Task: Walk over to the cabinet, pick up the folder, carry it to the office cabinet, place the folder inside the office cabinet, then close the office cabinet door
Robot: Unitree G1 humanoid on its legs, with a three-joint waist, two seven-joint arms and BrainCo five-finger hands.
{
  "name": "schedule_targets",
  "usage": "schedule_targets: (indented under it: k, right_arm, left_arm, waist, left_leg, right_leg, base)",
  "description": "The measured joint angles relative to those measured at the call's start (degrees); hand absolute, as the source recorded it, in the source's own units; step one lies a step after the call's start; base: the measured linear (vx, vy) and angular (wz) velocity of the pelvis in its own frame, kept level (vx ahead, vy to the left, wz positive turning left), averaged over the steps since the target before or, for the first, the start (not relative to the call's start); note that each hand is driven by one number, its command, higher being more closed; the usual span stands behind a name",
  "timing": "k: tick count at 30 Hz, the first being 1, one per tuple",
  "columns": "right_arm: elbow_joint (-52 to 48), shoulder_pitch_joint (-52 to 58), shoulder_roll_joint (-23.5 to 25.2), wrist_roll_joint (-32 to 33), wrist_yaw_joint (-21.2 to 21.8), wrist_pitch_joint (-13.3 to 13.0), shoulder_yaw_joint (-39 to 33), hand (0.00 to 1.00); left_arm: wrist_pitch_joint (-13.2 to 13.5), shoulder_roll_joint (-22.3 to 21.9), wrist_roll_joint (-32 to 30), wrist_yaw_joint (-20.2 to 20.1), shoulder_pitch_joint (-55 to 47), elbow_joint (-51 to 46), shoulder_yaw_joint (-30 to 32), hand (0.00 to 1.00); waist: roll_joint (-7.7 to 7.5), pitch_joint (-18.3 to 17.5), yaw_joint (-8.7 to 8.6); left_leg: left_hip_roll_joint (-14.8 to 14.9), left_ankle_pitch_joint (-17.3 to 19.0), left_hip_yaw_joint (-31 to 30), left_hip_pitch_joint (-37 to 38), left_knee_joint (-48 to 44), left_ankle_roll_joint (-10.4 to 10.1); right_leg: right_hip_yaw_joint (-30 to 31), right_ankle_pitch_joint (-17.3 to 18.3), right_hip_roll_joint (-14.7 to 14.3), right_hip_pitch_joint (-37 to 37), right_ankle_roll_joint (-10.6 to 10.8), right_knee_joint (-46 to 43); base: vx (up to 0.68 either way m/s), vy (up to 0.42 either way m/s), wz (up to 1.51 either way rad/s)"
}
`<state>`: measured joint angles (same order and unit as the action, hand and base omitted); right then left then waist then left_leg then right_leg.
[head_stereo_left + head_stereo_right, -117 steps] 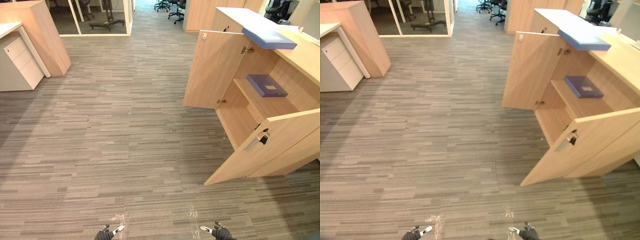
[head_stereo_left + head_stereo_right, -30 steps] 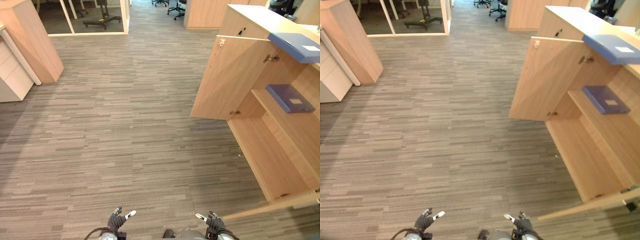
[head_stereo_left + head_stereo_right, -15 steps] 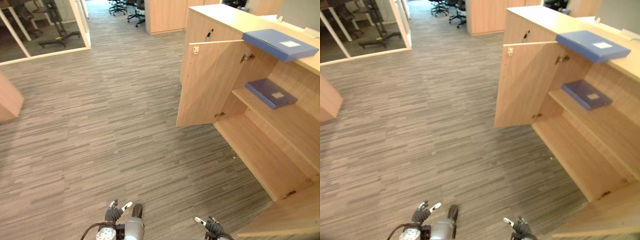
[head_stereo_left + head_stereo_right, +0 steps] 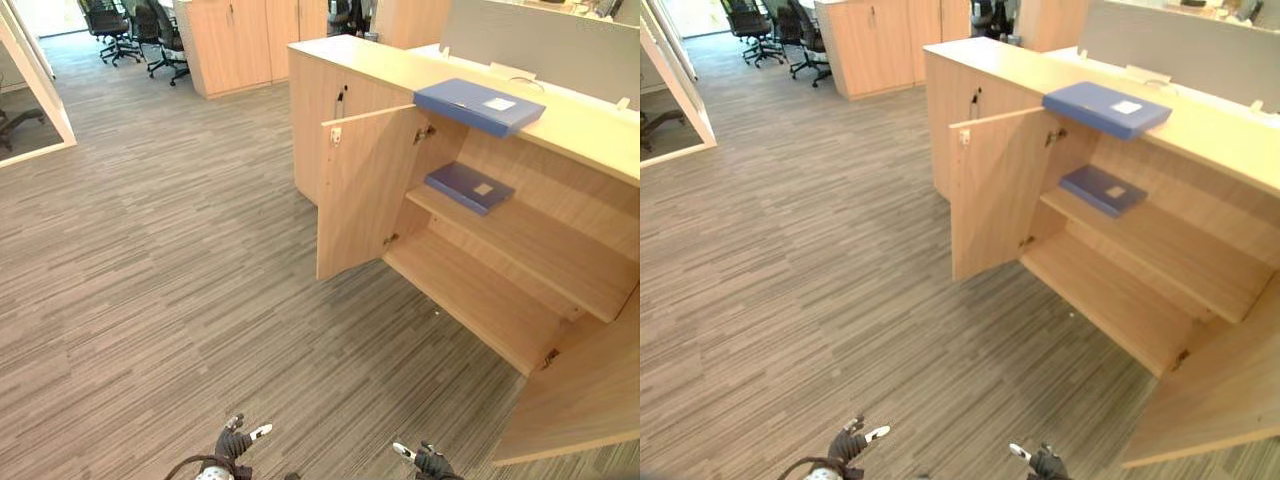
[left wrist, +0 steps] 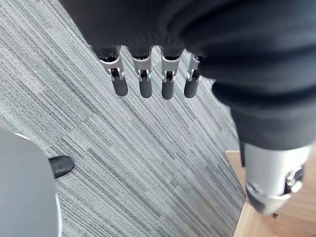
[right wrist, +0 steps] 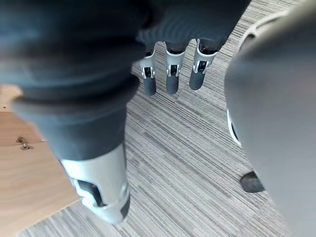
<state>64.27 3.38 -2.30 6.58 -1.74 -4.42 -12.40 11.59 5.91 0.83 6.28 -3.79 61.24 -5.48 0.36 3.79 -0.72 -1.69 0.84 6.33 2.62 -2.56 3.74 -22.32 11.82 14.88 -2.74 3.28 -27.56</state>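
My left hand and my right hand hang low over the striped carpet, both empty, fingers straight and loosely spread with nothing between them. A blue folder lies flat on the top of the office cabinet, its near edge overhanging the opening, well apart from both hands. A second blue folder lies on the shelf inside, and both cabinet doors stand open.
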Motion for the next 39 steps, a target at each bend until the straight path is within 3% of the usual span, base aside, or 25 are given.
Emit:
schedule_targets:
  k: [1,3,4,5,6,12,13,15,17,19,20,21,23,25,26,27,28,30,31,32,36,39]
  right_arm:
    - [0.05,-0.29,-0.26,0.03,-0.01,-0.26,0.12,0.0]
    - [0.28,-1.05,-0.17,0.05,-0.05,-0.3,0.21,0.0]
    - [0.17,-1.19,-0.1,0.41,-0.06,-0.4,-0.06,0.0]
    - [0.13,-1.24,-0.31,0.4,-0.14,-0.43,-0.04,0.0]
    - [0.11,-1.32,-0.51,0.2,-0.13,-0.4,0.0,0.0]
    - [-1.6,-0.37,0.32,0.17,-0.13,-0.43,-0.04,0.0]
    - [-2.13,0.08,0.73,0.22,-0.09,-0.45,-0.03,0.0]
    - [-3.78,1.05,1.47,0.69,-0.07,-0.44,0.03,0.0]
    - [-4.31,1.32,1.46,1.3,-0.04,-0.43,0.34,0.0]
    - [-4.49,2.14,1.32,1.58,-0.09,-0.41,0.9,0.0]
    - [-4.49,2.52,1.26,1.71,-0.12,-0.37,1.39,0.0]
    - [-4.01,2.43,1.19,1.77,-0.19,-0.21,1.35,0.0]
    - [-2.57,0.56,1.07,1.78,-0.4,0.06,1.31,0.0]
    - [-0.93,-2.06,1.05,1.8,-0.82,0.05,1.82,0.0]
    - [-0.93,-2.56,0.7,1.79,-0.91,0.04,3.01,0.0]
    - [-0.94,-2.85,0.24,1.75,-0.93,-0.04,3.81,0.0]
    - [-0.91,-2.76,-0.29,1.73,-0.93,-0.16,5.27,0.0]
    - [-0.4,-3.41,1.19,1.69,-0.68,-0.19,6.68,0.0]
    - [0.24,-4.14,1.02,1.7,-0.67,-0.29,6.94,0.0]
    - [0.72,-4.36,0.71,1.7,-0.68,-0.31,6.92,0.0]
    - [1.17,-4.54,0.72,1.86,-0.73,-0.45,4.65,0.0]
    - [1.43,-2.49,-0.53,1.63,-0.66,-0.25,4.4,0.0]
  left_arm:
    - [0.0,0.02,-0.01,0.0,-0.09,0.05,0.05,0.0]
    - [0.0,-0.19,-0.08,-0.05,-0.48,0.12,1.17,0.0]
    - [-0.1,-0.84,-0.46,-0.2,-0.49,0.21,3.31,0.0]
    - [-0.21,-1.44,-0.72,-0.21,-0.46,0.22,4.07,0.0]
    - [-0.17,-2.39,-1.04,-0.29,-0.82,0.06,6.09,0.0]
    - [-1.03,-2.6,-2.61,-1.1,-0.88,0.03,9.36,0.0]
    - [-1.04,-2.7,-2.61,-1.15,-0.91,-0.16,10.04,0.0]
    - [-1.11,-3.35,-2.29,-1.14,-1.04,-2.57,12.3,0.0]
    - [-1.1,-4.45,-1.87,-1.09,-1.72,-4.69,15.85,0.0]
    - [-1.09,-4.86,-0.42,-0.91,-2.25,-5.69,18.19,0.0]
    - [-1.09,-4.69,-0.05,-0.89,-2.31,-5.66,18.16,0.0]
    - [-1.08,-4.3,0.38,-0.61,-2.38,-5.63,17.77,0.0]
    - [-0.94,-4.06,1.66,-0.25,-1.93,-5.83,17.65,0.0]
    - [-0.61,-3.75,2.77,0.41,-1.52,-6.49,16.46,0.0]
    - [-0.47,-3.72,3.02,0.77,-1.45,-6.74,15.58,0.0]
    - [-0.29,-3.82,3.06,0.99,-1.6,-6.7,14.48,0.0]
    - [-0.15,-4.36,3.39,1.07,-2.35,-6.58,13.95,0.0]
    - [-0.03,-3.05,3.4,1.19,-0.2,-5.32,13.26,0.0]
    - [0.13,-2.33,3.31,1.23,0.71,-4.72,12.75,0.0]
    - [-0.05,-2.29,3.28,1.2,0.74,-3.77,12.16,0.0]
    - [-0.01,-0.89,3.64,1.24,0.46,-1.89,11.84,0.0]
    - [-0.01,-0.77,3.38,1.15,0.25,-0.71,11.1,0.0]
  waist:
    - [0.31,0.12,-0.02]
    - [-0.09,0.35,-0.05]
    - [-1.06,0.97,-0.69]
    - [-0.82,0.77,-0.94]
    - [-0.01,0.74,-0.92]
    - [-0.83,1.57,-1.56]
    - [-0.97,1.48,-1.66]
    - [-1.0,1.39,-1.6]
    - [-0.73,1.24,-1.29]
    - [0.13,0.7,0.19]
    - [0.02,0.79,0.6]
    - [0.02,0.7,1.03]
    - [-0.32,1.33,1.75]
    - [-0.9,2.5,2.67]
    - [-0.76,2.99,3.05]
    - [-0.2,3.02,3.44]
    - [1.57,2.31,3.81]
    - [-0.69,3.09,3.45]
    - [-1.21,3.75,3.3]
    - [-1.12,3.61,3.37]
    - [-0.82,3.23,3.35]
    - [-0.55,1.72,3.12]
  left_leg:
    - [0.83,0.34,0.01,0.74,0.64,-0.55]
    - [0.96,0.47,0.55,2.01,1.79,-0.73]
    - [0.19,0.49,0.66,3.21,2.44,-0.93]
    - [0.41,0.5,0.4,3.73,2.97,-1.03]
    - [1.22,0.41,0.58,4.0,4.14,-2.03]
    - [5.35,1.57,0.61,5.38,3.48,-7.07]
    - [6.36,4.31,1.05,4.37,-0.95,-8.0]
    - [9.06,10.94,1.94,-1.96,-18.53,-9.82]
    - [12.31,12.49,2.56,-8.37,-35.22,-10.71]
    - [18.05,6.17,2.42,-14.27,-54.86,-10.06]
    - [19.0,3.79,2.66,-15.65,-58.39,-9.69]
    - [19.3,6.31,2.93,-17.38,-62.39,-7.89]
    - [17.71,11.7,3.35,-19.8,-61.48,-6.94]
    - [13.03,15.24,2.03,-22.12,-51.16,-6.01]
    - [10.66,15.12,-1.05,-22.26,-43.62,-6.38]
    - [7.96,12.58,-7.77,-21.0,-30.32,-7.82]
    - [7.69,1.55,-13.04,-18.62,-20.38,-11.33]
    - [4.77,2.41,-13.46,-17.66,-21.04,-10.81]
    - [2.12,3.09,-18.85,-17.77,-22.81,-11.78]
    - [1.77,3.92,-19.67,-17.51,-23.15,-12.07]
    - [1.97,5.48,-12.87,-12.72,-19.78,-8.97]
    - [0.79,6.58,-8.69,-11.94,-18.26,-6.33]
  right_leg:
    - [-1.04,0.24,-2.9,1.95,-0.14,2.11]
    - [-1.68,-0.19,-5.41,4.13,-0.34,5.98]
    - [-2.58,-2.86,-6.09,5.47,-3.31,9.32]
    - [-2.86,-2.54,-6.42,5.37,-2.81,9.47]
    - [-2.9,-2.2,-7.44,5.64,-2.88,10.37]
    - [-3.85,-0.78,-12.68,2.38,-4.73,14.72]
    - [-3.7,-0.78,-13.8,0.62,-4.73,16.69]
    - [-2.79,-0.78,-15.63,-2.37,-4.77,19.85]
    - [-1.14,-0.82,-17.52,-4.5,-4.86,21.48]
    - [3.21,-0.3,-20.39,-8.77,-6.02,23.28]
    - [4.66,-0.17,-20.71,-9.81,-6.54,23.83]
    - [7.48,0.03,-20.61,-11.55,-7.39,24.39]
    - [11.9,0.03,-18.77,-12.68,-7.4,24.73]
    - [15.61,0.03,-14.2,-12.78,-7.34,23.49]
    - [16.25,0.05,-12.24,-12.74,-7.29,22.31]
    - [16.41,0.33,-10.24,-12.67,-5.84,21.02]
    - [16.47,0.99,-9.64,-13.03,-2.54,20.77]
    - [15.59,0.53,-7.57,-12.46,-0.72,21.43]
    - [15.32,-1.3,-7.1,-11.24,-0.62,21.27]
    - [15.67,-1.91,-6.43,-11.31,-0.1,21.3]
    - [19.99,-8.11,-3.14,-10.98,4.69,22.37]
    - [21.2,-9.3,-0.14,-8.16,6.17,22.07]
  base:
    - [-0.03,-0.068,0.0]
    - [-0.03,-0.11,-0.05]
    - [0.0,-0.138,0.05]
    - [0.09,-0.148,-0.03]
    - [0.15,-0.177,-0.13]
    - [0.14,-0.153,-0.08]
    - [0.23,-0.17,-0.08]
    - [0.21,-0.143,-0.15]
    - [0.2,-0.064,-0.49]
    - [0.34,0.001,-1.02]
    - [0.39,0.072,-1.04]
    - [0.42,0.136,-1.1]
    - [0.41,0.226,-1.21]
    - [0.31,0.295,-1.19]
    - [0.3,0.32,-1.12]
    - [0.39,0.422,-1.19]
    - [0.37,0.389,-0.86]
    - [0.3,0.3,-0.35]
    - [0.19,0.22,-0.25]
    - [0.15,0.201,-0.37]
    - [0.14,0.231,-0.74]
    - [0.05,0.219,-0.91]
